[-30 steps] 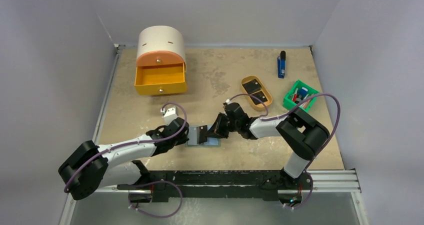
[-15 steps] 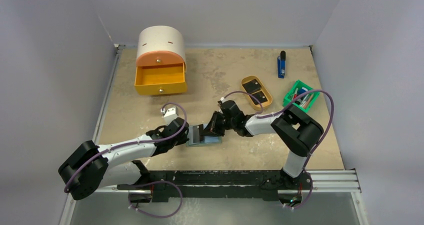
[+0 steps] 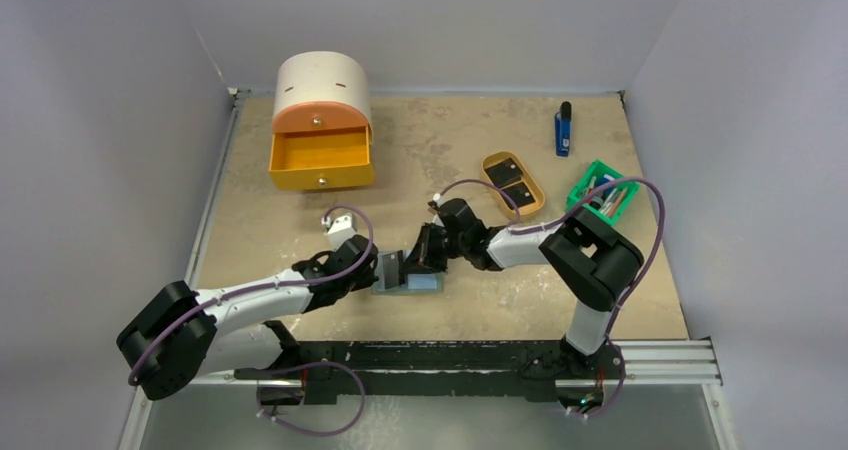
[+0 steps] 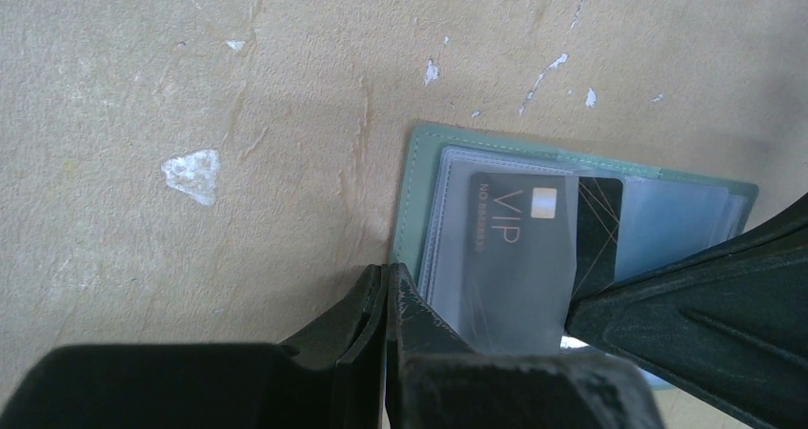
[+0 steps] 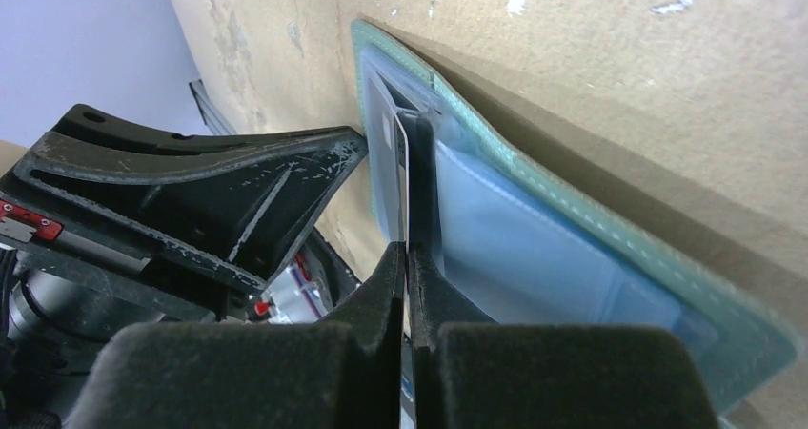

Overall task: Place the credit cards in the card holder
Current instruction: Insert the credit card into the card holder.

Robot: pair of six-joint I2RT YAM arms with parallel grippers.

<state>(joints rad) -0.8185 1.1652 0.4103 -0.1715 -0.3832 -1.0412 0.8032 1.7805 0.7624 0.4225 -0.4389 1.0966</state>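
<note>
The grey-green card holder (image 3: 425,283) lies open on the table between both arms; in the left wrist view its green border (image 4: 414,191) frames clear pockets. A black credit card (image 4: 515,248) marked VIP sits partly under a clear pocket. My right gripper (image 5: 408,253) is shut on that card (image 5: 400,143), which stands edge-on and enters the holder (image 5: 534,176). My left gripper (image 4: 386,276) is shut, its tips against the holder's near left edge with that edge pinched between them. In the top view the left gripper (image 3: 388,270) and right gripper (image 3: 420,257) nearly meet. Two more black cards (image 3: 503,170) lie in the tan tray.
The tan oval tray (image 3: 538,198) stands right of centre, with a green bin (image 3: 580,210) to the right of it. A blue-and-black stick (image 3: 564,128) lies at the back right. An orange box with a white top (image 3: 322,85) sits at the back left, its drawer (image 3: 322,178) open.
My right gripper has moved left toward the left gripper, carrying the card further over and into the holder. The left arm has stayed put.
</note>
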